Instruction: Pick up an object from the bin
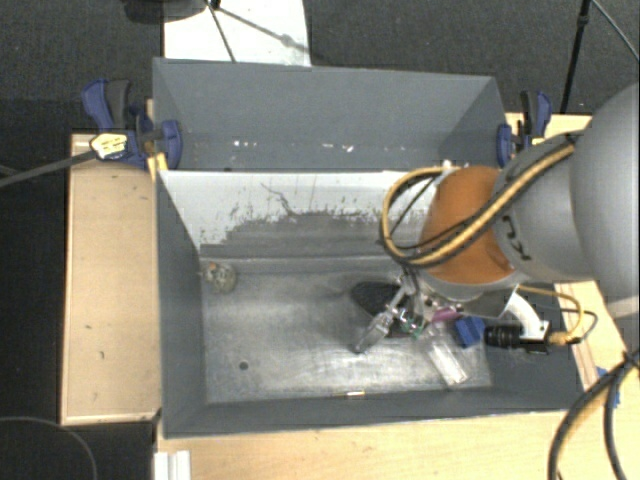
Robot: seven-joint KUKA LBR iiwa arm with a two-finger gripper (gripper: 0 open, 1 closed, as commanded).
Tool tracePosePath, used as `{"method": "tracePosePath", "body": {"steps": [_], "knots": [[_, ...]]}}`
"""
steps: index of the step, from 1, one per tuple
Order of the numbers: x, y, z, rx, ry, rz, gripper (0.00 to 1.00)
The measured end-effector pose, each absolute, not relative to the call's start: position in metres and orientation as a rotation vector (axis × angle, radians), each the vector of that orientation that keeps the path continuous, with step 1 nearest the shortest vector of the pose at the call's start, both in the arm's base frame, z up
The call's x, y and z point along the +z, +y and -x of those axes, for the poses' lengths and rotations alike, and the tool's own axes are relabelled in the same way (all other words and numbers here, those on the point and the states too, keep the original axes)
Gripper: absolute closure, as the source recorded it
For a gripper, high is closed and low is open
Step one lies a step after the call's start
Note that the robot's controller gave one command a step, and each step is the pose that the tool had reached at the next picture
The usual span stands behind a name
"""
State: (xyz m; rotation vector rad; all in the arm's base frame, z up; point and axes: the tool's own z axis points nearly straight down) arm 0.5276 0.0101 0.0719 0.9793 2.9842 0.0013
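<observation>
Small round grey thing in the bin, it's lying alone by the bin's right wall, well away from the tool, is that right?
Not quite. The camera view shows the small round grey thing lying alone by the left wall of the bin, not the right one. It is well away from the tool, which is over the right part of the floor.
</observation>
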Motion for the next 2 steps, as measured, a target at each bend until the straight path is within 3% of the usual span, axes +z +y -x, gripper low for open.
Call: {"method": "tracePosePath", "body": {"steps": [1,2], "knots": [[0.072,0.014,-0.527,0.005,2.986,-0.979,1.00],[0.202,0.019,-0.523,0.005,2.961,-1.029,1.00]]}}
